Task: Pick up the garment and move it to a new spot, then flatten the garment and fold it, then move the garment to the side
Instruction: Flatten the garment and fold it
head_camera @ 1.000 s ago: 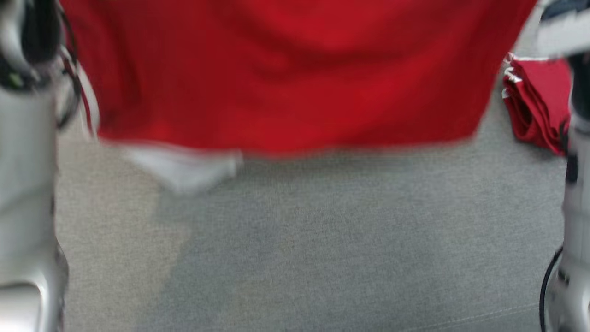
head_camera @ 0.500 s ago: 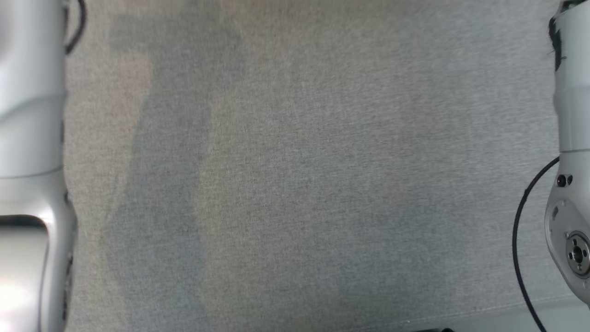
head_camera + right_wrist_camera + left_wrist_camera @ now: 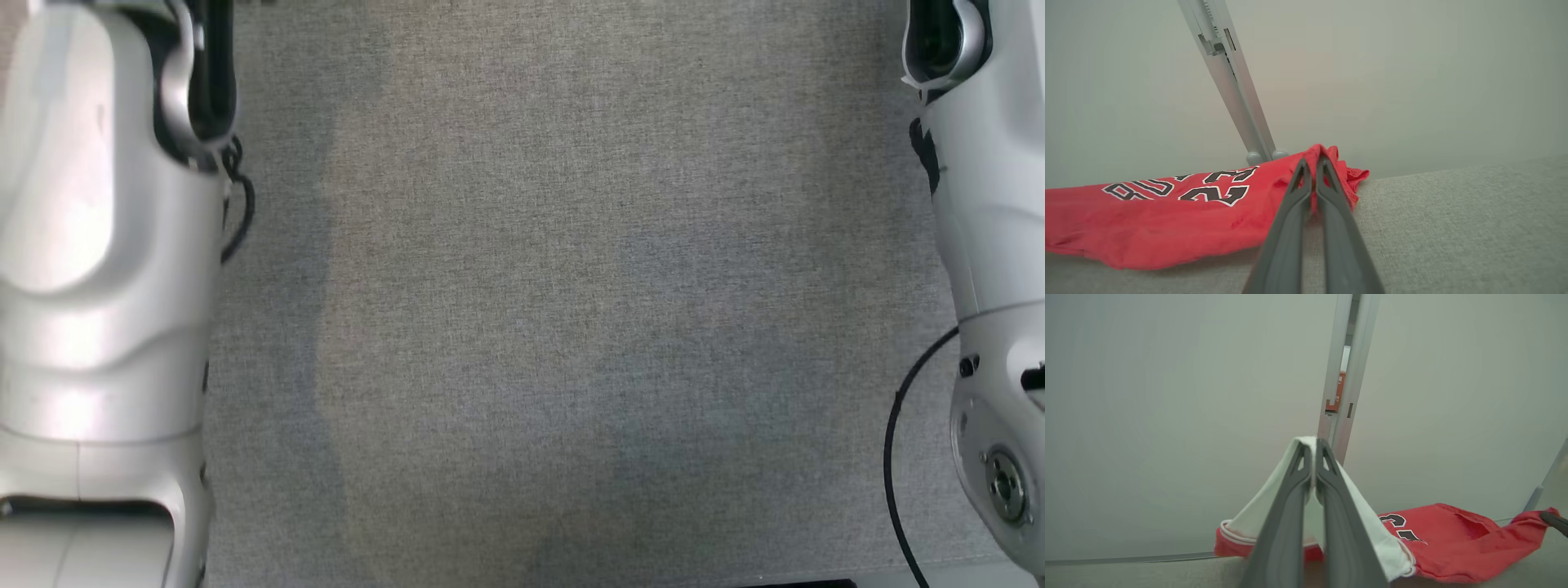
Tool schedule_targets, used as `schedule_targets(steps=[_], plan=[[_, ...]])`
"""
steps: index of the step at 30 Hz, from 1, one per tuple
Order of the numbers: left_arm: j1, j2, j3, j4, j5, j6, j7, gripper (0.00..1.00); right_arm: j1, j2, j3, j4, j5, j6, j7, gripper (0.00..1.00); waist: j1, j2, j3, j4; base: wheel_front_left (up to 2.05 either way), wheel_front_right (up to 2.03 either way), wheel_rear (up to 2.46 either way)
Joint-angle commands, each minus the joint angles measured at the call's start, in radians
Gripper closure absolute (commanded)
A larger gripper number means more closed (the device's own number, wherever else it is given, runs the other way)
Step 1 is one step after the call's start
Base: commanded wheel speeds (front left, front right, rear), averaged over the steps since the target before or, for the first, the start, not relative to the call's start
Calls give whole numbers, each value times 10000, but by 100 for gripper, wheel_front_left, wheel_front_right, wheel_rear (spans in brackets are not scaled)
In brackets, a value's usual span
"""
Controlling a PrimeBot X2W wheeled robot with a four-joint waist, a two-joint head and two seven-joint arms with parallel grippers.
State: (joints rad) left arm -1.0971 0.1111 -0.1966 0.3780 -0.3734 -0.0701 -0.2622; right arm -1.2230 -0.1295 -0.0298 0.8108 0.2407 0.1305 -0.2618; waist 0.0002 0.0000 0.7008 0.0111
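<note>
Both jaws pinch cloth: left gripper (image 3: 1312, 446) on white trim, right gripper (image 3: 1312, 162) on a red edge. Beyond, garment (image 3: 1147, 220) sags onto grey surface (image 3: 1453, 212) near post (image 3: 1229, 81). Looks like the flatten step. Next: pull taut, lay flat.

1 jersey (image 3: 1147, 220), 2 hands: L hand (image 3: 1313, 446), R hand (image 3: 1313, 164)
</note>
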Motion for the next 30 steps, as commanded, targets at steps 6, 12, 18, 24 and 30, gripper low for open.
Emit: schedule_targets(steps=[6, 12, 18, 24, 30], plan=[[2138, 28, 327, -1476, -34, -264, -31, 100, 1798, -254, 299, -1605, 1062, 2, -33, 100, -2, 0, -804, -258, 0, 0, 0], [4608, -19, 732, -2955, 61, -355, -31, 100, 4288, -291, 192, -3231, 1859, 2, -35, 100, -2, 0, -2117, -292, 0, 0, 0], [7324, -215, 868, -4216, 67, -358, -31, 100, 6901, -221, 250, -4381, 2512, 2, -35, 100, -2, 0, -3471, -231, 0, 0, 0], [9734, -444, 833, -5178, -61, -51, -30, 100, 9085, 29, -37, -5499, 2758, 2, -36, 100, -2, 0, -4564, -130, 0, 0, 0], [11499, -508, 399, -5777, 49, 207, -32, 100, 11059, 311, -459, -6552, 2777, 2, 45, 100, -2, 0, -5520, 112, 0, 0, 0]])
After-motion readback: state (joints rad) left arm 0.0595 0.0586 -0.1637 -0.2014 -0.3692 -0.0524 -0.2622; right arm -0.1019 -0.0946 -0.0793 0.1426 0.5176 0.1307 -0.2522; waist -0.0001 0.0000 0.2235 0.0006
